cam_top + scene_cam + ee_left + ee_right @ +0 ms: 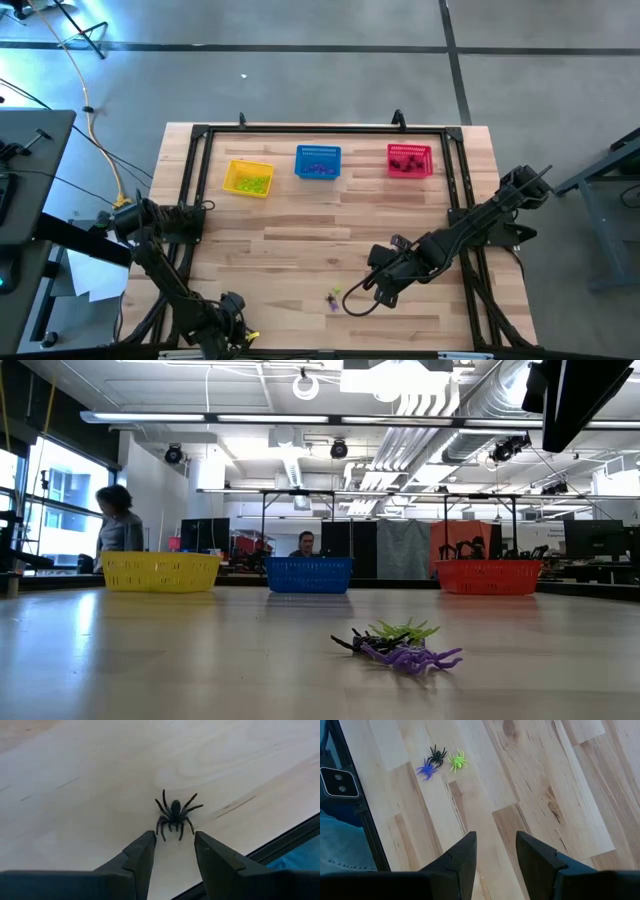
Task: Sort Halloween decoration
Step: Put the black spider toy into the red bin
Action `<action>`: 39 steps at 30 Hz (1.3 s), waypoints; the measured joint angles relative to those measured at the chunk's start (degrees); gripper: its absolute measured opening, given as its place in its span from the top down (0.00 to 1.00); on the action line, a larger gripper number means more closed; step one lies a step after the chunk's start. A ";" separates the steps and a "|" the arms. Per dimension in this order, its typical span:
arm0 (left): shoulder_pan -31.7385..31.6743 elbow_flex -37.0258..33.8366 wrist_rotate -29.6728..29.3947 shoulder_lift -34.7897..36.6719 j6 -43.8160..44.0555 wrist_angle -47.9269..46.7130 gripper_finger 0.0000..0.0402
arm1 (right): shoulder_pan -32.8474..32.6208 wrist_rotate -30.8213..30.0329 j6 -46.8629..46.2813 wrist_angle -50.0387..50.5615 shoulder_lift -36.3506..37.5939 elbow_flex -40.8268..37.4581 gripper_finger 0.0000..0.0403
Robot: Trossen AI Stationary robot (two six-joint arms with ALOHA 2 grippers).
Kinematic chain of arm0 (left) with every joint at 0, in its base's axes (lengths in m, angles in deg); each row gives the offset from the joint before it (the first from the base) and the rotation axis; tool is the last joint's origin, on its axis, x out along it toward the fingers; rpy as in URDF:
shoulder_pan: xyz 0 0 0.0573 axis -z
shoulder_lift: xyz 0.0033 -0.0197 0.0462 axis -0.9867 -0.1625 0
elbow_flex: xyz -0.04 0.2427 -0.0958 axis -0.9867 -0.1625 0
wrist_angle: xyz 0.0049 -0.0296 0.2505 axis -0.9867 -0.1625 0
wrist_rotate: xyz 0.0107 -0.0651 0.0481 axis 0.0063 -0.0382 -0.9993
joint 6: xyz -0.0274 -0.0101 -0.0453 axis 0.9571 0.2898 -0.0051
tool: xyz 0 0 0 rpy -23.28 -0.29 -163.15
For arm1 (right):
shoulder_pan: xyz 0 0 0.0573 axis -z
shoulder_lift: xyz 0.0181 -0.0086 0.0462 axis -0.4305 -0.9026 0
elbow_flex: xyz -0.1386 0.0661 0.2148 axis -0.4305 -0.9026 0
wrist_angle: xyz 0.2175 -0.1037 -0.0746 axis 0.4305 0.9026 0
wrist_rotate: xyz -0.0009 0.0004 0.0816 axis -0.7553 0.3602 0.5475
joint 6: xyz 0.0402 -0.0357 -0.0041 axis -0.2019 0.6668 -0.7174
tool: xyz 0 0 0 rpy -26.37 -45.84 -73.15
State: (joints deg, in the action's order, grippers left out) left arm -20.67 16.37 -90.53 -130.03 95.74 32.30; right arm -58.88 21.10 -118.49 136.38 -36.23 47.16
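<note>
Baskets (318, 162) at the upper frame are partly filled; four spiders (400, 645) remain on the desk (300, 240); both grippers' fingers (145, 851) are seen released.

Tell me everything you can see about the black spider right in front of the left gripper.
The black spider is a small glossy toy, plastic by the look of it, with a rounded body and thin, bent legs splayed to both sides. It lies flat on the pale wooden table, close to the table's dark edge rail. The left gripper sits just short of it with fingers open; nothing but the table touches it, and it looks whole.
</note>
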 joint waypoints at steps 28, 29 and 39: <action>-1.63 -0.46 3.23 0.61 -2.03 -1.00 1.00 | 0.00 -0.01 0.00 0.00 0.00 0.00 0.67; -1.80 -0.29 3.51 0.61 -2.27 -0.86 1.00 | 0.02 -0.02 0.00 0.02 0.00 0.00 0.67; -1.89 5.14 5.50 0.42 -2.85 -9.82 0.84 | 0.02 -0.02 0.00 0.01 0.00 0.00 0.67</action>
State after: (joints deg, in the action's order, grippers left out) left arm -22.56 21.51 -85.03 -129.61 92.89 22.48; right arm -58.86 21.08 -118.49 136.39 -36.23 47.16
